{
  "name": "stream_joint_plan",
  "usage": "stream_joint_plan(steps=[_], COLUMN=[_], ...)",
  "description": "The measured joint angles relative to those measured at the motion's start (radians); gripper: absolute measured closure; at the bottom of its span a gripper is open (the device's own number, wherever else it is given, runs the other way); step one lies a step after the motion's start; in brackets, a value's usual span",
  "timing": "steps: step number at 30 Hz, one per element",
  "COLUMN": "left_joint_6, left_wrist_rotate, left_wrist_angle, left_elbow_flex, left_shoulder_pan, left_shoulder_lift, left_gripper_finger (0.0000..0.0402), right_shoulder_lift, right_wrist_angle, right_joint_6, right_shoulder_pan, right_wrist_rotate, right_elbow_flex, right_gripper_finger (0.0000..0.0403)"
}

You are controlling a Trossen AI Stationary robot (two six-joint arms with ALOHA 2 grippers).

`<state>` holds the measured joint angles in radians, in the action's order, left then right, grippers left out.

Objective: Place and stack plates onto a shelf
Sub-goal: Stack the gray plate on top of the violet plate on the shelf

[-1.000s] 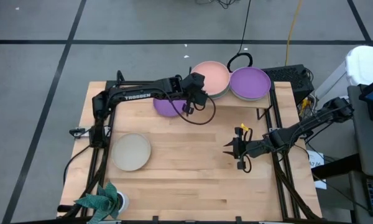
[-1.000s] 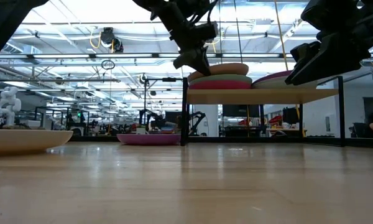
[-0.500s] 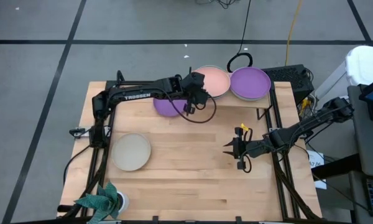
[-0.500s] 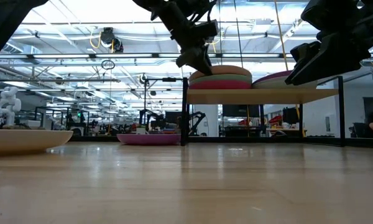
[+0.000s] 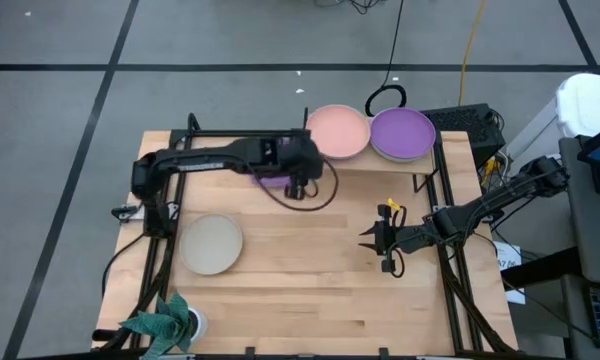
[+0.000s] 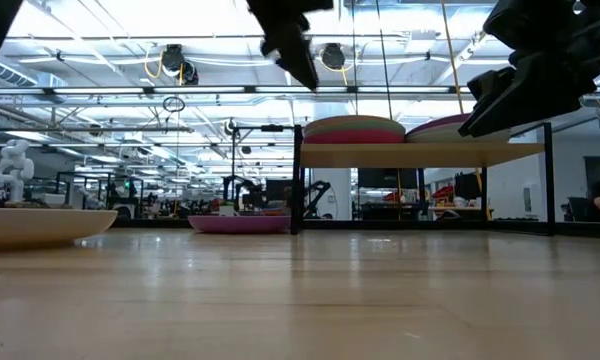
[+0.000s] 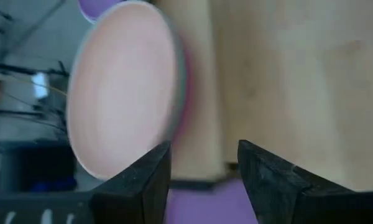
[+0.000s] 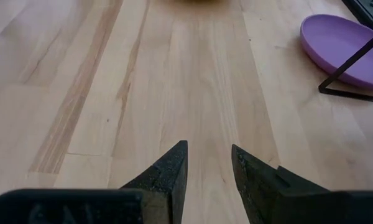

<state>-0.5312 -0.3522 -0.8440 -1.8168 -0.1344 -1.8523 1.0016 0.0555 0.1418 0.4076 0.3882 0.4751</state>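
A peach plate (image 5: 337,131) lies level on top of a stack of plates (image 6: 355,128) on the shelf (image 6: 420,155). A purple plate (image 5: 402,133) tops the stack beside it. My left gripper (image 7: 202,168) hangs open and empty, above and just left of the shelf. Another purple plate (image 5: 270,179) rests on the table under my left arm, and a beige plate (image 5: 211,243) rests near the table's left side. My right gripper (image 8: 208,168) stands open over bare table right of centre.
The shelf stands on thin black legs (image 8: 351,68) at the table's far right. A small potted plant (image 5: 160,322) sits at the near left corner. A black cable loop (image 5: 385,97) lies behind the shelf. Bare wood spans the table's middle and near part.
My left gripper has opened and let go of the peach plate, which was tilted and now lies level on the stack. The gripper has then drawn back toward the table's left and risen, rolling a little. My right arm has kept still.
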Motion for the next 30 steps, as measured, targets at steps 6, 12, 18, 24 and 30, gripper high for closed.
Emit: stream_joint_plan(steps=[6, 12, 18, 24, 30], left_joint_6=[0.279, 0.511, 0.642, 0.886, 1.075], left_wrist_rotate=[0.012, 0.014, 0.012, 0.014, 0.076], left_wrist_angle=[-0.312, -0.563, -0.614, -0.595, -0.516], left_elbow_flex=[0.0, 0.0, 0.057, 0.209, 0.409], left_shoulder_pan=[0.101, 0.219, 0.332, 0.437, 0.552], left_shoulder_lift=[0.07, 0.081, 0.086, 0.105, 0.114], left_gripper_finger=[0.0211, 0.0211, 0.0211, 0.0211, 0.0211], right_shoulder_lift=[0.0, 0.0, 0.0, 0.0, 0.0], right_wrist_angle=[-0.01, -0.03, -0.03, -0.03, -0.034], right_joint_6=[0.011, 0.006, -0.009, -0.022, -0.029], right_shoulder_pan=[0.0, 0.0, 0.0, 0.0, 0.0], right_wrist_rotate=[-0.001, -0.005, -0.013, -0.028, -0.027], right_elbow_flex=[0.0, 0.0, 0.0, 0.0, 0.0], right_gripper_finger=[0.0294, 0.0294, 0.0294, 0.0294, 0.0294])
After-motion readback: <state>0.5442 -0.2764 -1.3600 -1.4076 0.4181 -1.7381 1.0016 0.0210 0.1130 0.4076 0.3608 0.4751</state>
